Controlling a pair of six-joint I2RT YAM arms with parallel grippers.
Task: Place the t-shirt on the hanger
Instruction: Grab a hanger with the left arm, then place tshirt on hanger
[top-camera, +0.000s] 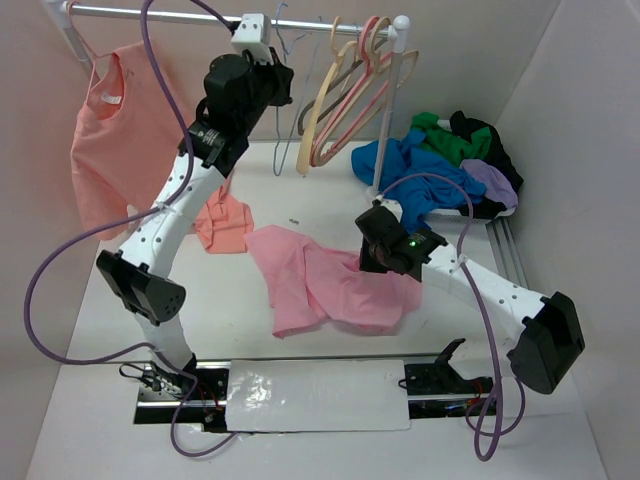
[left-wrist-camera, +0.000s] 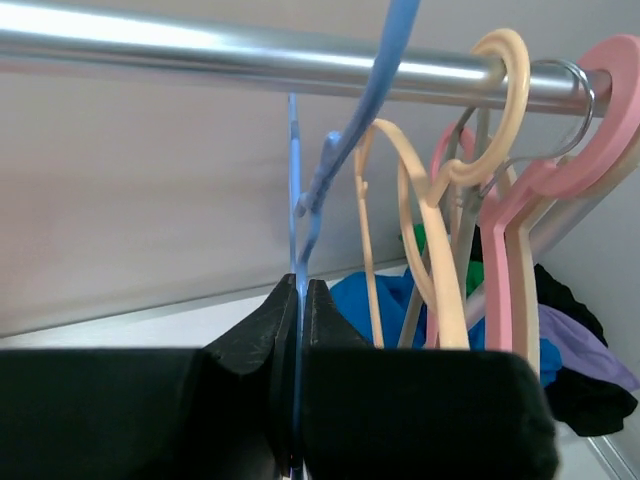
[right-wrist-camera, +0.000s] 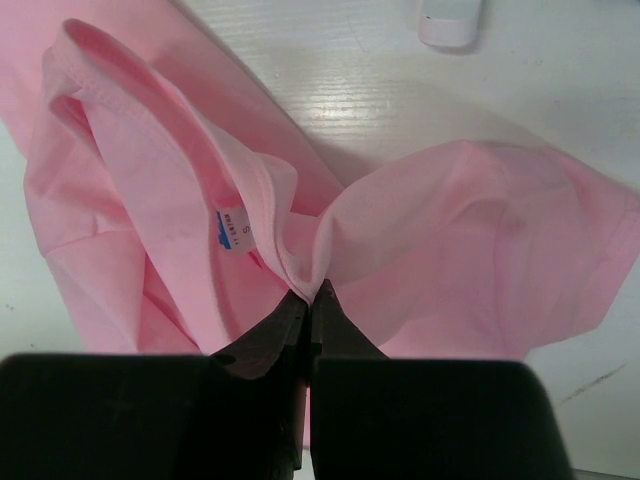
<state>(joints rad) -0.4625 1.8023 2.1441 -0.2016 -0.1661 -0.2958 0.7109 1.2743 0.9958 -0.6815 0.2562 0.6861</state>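
The pink t-shirt (top-camera: 320, 285) lies crumpled on the table in front of the rack. My right gripper (top-camera: 372, 258) is shut on its neckline; in the right wrist view the jaws (right-wrist-camera: 312, 292) pinch the collar seam beside the small blue-and-white label (right-wrist-camera: 230, 228), with the t-shirt (right-wrist-camera: 460, 230) spread beyond. The thin bluish wire hanger (top-camera: 281, 140) hangs from the rail. My left gripper (top-camera: 280, 82) is raised to the rail and shut on the hanger; in the left wrist view the wire (left-wrist-camera: 297, 200) runs straight between the closed jaws (left-wrist-camera: 299, 290).
Cream and pink hangers (top-camera: 345, 95) hang right of the wire one on the metal rail (left-wrist-camera: 200, 50). A salmon shirt (top-camera: 115, 140) hangs at the left; its lower end rests on the table. A pile of blue, green, purple and black garments (top-camera: 440, 165) sits back right.
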